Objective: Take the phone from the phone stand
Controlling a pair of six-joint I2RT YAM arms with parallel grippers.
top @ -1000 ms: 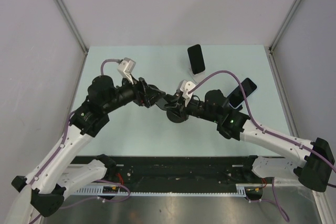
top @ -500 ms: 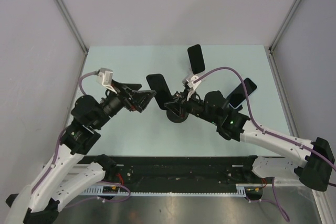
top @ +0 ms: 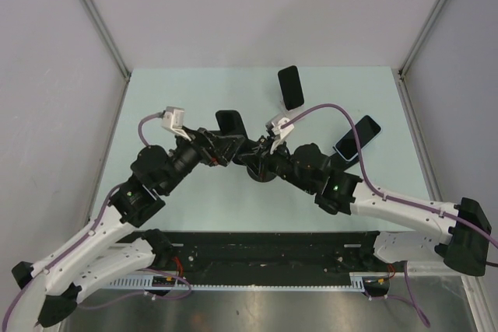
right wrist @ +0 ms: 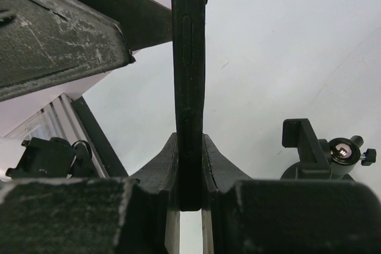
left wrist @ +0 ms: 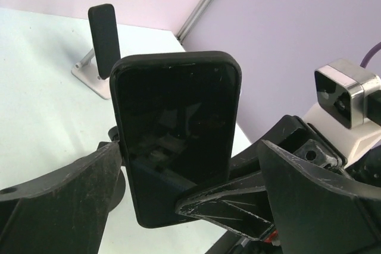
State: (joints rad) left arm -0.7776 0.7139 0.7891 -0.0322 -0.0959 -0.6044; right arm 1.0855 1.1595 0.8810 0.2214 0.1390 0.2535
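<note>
My right gripper (right wrist: 189, 147) is shut on the lower end of the black phone (right wrist: 189, 57), which shows edge-on and upright. The black phone stand (right wrist: 315, 156) sits on the table to the right of it, its bracket holding nothing. From above, the phone (top: 229, 124) is up and left of the stand (top: 261, 170), with the right gripper (top: 250, 153) below it. My left gripper (left wrist: 187, 165) is open, one finger on each side of the phone's dark screen (left wrist: 175, 135). I cannot tell if the fingers touch it.
A second dark phone (top: 291, 87) leans on a silver stand at the back; it also shows in the left wrist view (left wrist: 104, 40). A third phone (top: 359, 136) rests tilted at the right. Grey walls enclose the pale table (top: 194, 91) on three sides.
The left arm pulled back to the left, opened its jaws wide, then came in again around the phone. The right gripper stayed shut on the phone.
</note>
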